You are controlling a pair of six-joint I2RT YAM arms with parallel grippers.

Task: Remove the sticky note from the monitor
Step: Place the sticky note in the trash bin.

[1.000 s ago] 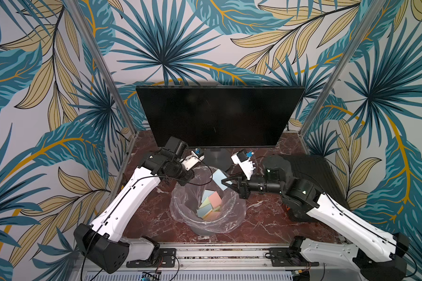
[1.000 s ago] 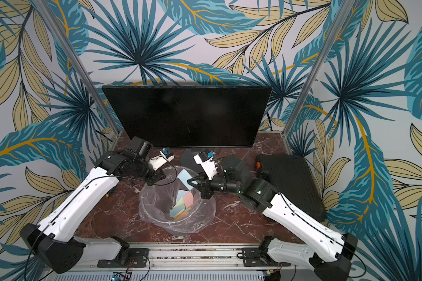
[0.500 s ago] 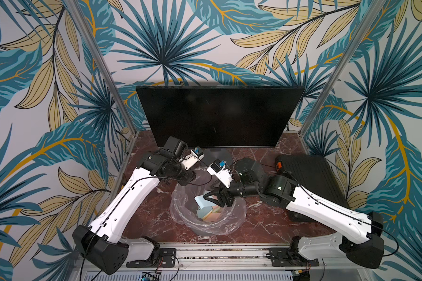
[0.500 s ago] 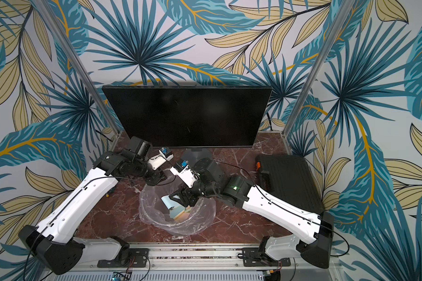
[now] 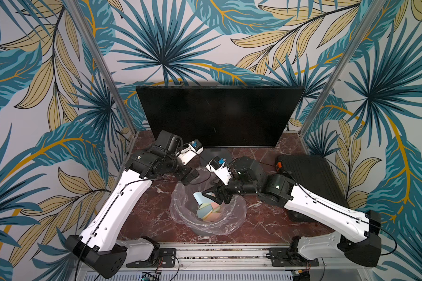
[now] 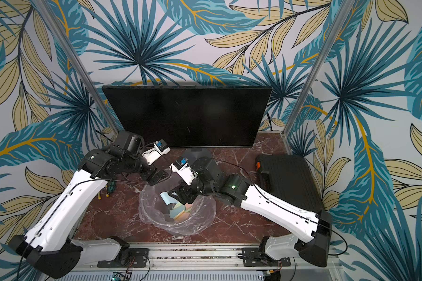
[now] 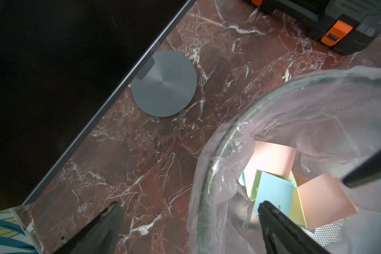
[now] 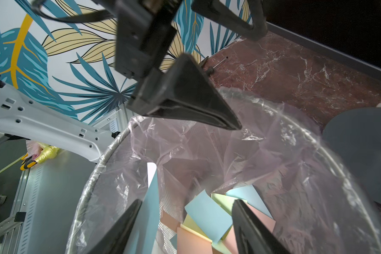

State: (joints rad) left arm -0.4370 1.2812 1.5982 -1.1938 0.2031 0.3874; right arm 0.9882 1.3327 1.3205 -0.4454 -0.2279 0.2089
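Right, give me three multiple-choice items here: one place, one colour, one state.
1. Where is the upright light-blue note?
A. stuck on the screen
B. at the right hand, over the bin
C. on the tabletop

2. What colour is the latch on the black case?
A. green
B. orange
C. white

3. How is the left hand?
A. open
B. shut on a note
C. shut on the bag

Answers: 1 B, it leans on one finger of that hand above the bin, and the monitor is bare; 2 B, the left wrist view shows orange; 3 A, its fingers stand wide apart, gripping nothing.
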